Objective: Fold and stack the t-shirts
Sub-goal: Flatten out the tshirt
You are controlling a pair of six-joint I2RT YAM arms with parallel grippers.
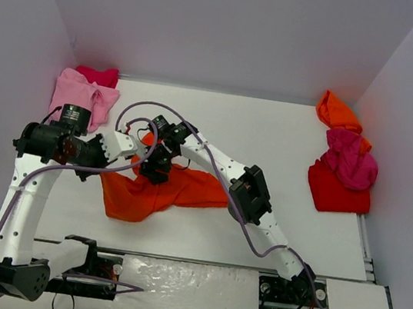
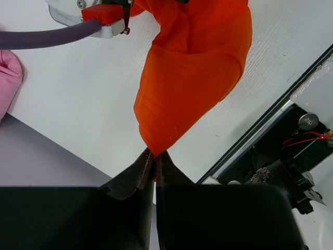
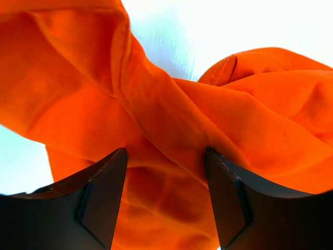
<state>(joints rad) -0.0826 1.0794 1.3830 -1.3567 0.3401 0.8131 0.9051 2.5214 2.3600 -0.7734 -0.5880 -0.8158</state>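
Left claw (image 2: 154,155) clamps the orange-red t-shirt (image 2: 192,67); right claw (image 3: 166,156), half-open astride a fold, likely must close before spreading it flat.

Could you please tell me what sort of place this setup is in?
Most likely a robotics lab test cell: a white table boxed in by plain white walls, two robot arms bolted at its near edge, and heaps of t-shirts for them to handle.
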